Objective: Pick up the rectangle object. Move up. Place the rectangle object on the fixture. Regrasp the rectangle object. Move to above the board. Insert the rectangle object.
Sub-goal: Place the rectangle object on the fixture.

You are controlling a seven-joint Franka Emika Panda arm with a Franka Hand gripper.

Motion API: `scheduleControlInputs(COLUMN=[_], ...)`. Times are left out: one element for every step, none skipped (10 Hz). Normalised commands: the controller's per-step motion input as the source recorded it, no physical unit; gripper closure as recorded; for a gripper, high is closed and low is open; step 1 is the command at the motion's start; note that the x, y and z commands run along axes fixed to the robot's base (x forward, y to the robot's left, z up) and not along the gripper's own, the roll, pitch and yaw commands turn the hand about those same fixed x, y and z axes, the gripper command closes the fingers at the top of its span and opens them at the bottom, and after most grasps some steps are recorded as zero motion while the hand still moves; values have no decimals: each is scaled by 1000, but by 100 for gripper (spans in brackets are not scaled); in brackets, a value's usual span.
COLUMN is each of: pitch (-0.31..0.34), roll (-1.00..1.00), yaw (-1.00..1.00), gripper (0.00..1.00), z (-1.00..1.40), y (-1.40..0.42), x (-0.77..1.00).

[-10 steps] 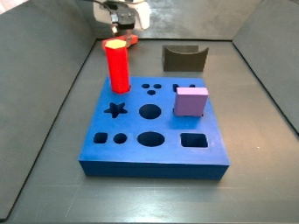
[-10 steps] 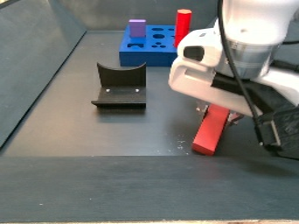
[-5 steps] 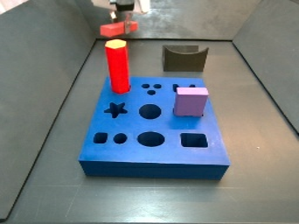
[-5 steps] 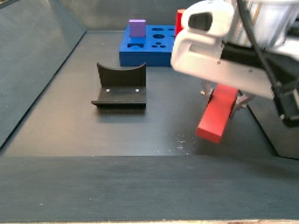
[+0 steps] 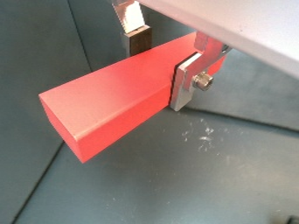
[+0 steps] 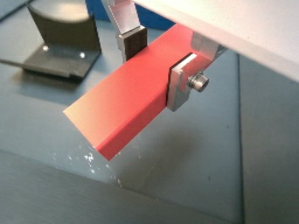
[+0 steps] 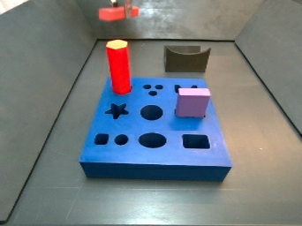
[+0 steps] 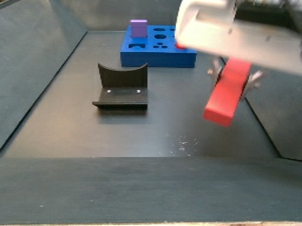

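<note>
My gripper [image 5: 163,61] is shut on the rectangle object [image 5: 111,105], a long salmon-red square bar, and holds it well above the floor. The bar also shows in a wrist view [image 6: 135,96] and in both side views [image 8: 228,88] [image 7: 115,12]. The silver fingers [image 6: 184,80] clamp its two long faces. The fixture [image 8: 120,86], a dark notched block, stands on the floor to the left of the bar; it also shows in a wrist view [image 6: 65,39] and a side view [image 7: 186,58]. The blue board [image 7: 156,128] lies beyond it [image 8: 156,48].
A bright red hexagonal pillar [image 7: 118,66] stands in the board's far left corner. A lilac cube [image 7: 192,101] sits on the board's right side, also seen in a side view [image 8: 138,27]. Grey walls enclose the dark floor [image 8: 130,132].
My gripper has risen with the rectangle object; the bar has left the floor and now hangs high above it. The fixture and board have not moved.
</note>
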Motion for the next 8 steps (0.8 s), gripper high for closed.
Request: scheduleControlInputs(pitch=[29,32,43,50,65,-172,-170,-172], roll=[-30,-33,-43,-48,-58,-127,-127,-129], yaw=[4,4,6,6,7,1000,1000,1000], gripper=[100,100,100,100,100,100,100,100], z=[997,885,607,497,269,159,111,104], y=[-9,-9,-5,-3,1,-631,-625,-593], x=[-14,-11,-1,3,12,1000,1000,1000])
